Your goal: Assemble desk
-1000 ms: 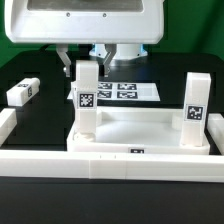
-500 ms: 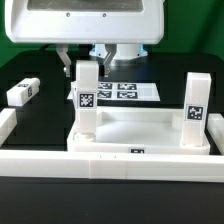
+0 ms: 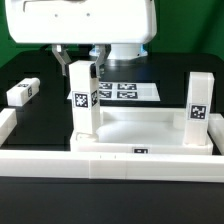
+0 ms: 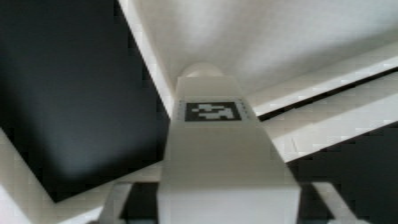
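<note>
Hand (image 3: 80, 62) clamped on upright leg (image 3: 83, 105) standing at tabletop (image 3: 150, 128) corner, ext. view's left.

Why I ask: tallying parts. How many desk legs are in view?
3: held leg upright in the gripper, exterior view's left; second leg upright at its right; third leg lying loose, far left. Others may be hidden.
</note>
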Robot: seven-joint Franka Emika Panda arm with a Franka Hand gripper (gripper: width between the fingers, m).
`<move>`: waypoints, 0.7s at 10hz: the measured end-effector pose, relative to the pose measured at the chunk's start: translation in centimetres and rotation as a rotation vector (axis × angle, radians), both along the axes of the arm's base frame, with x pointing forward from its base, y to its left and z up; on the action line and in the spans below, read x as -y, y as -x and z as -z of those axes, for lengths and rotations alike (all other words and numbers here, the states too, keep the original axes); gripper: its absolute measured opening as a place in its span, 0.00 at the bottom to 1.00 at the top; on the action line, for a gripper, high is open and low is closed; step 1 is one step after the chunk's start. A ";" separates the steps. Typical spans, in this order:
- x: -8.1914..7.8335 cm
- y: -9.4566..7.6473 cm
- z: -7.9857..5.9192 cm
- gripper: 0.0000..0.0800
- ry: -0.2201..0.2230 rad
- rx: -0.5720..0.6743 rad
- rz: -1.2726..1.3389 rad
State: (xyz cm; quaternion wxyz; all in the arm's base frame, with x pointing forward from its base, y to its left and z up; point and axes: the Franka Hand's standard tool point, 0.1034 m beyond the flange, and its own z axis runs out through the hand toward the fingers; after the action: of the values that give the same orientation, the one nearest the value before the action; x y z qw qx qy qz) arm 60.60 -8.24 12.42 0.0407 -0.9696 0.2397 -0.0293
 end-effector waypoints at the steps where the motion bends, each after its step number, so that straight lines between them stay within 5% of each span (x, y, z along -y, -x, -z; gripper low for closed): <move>1: 0.0 -0.1 0.0 0.36 -0.006 -0.002 0.070; 7: -1.4 -0.4 0.1 0.36 -0.051 -0.036 0.573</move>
State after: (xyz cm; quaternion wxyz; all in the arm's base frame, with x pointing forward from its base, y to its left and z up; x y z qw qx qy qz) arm 60.99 -6.85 12.34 0.0508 -0.8615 0.5050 -0.0166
